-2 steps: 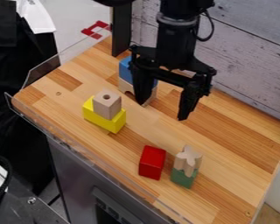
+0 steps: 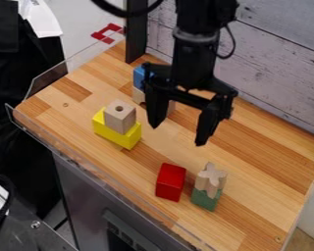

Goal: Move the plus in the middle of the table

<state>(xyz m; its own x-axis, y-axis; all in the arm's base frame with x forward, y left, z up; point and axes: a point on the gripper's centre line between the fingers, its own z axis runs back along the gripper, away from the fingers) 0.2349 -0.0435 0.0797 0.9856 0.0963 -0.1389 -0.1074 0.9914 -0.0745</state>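
Observation:
My gripper point(image 2: 177, 135) hangs over the middle of the table point(image 2: 251, 147), its two fingers wide apart with nothing between them. The plus point(image 2: 211, 178), a light wooden cross-shaped block, rests on top of a green block point(image 2: 205, 199) toward the front right. From the gripper, the plus lies lower in the view and a little to the right, apart from the fingers.
A red block point(image 2: 170, 182) stands just left of the green block. Left of the gripper, a wooden cube point(image 2: 119, 116) sits on a yellow block point(image 2: 116, 134). Behind the gripper is a blue block point(image 2: 139, 76) on a wooden one, partly hidden. A clear rim edges the table's left.
The gripper has moved slightly down in the view, toward the front of the table, staying open. The blocks have kept their places.

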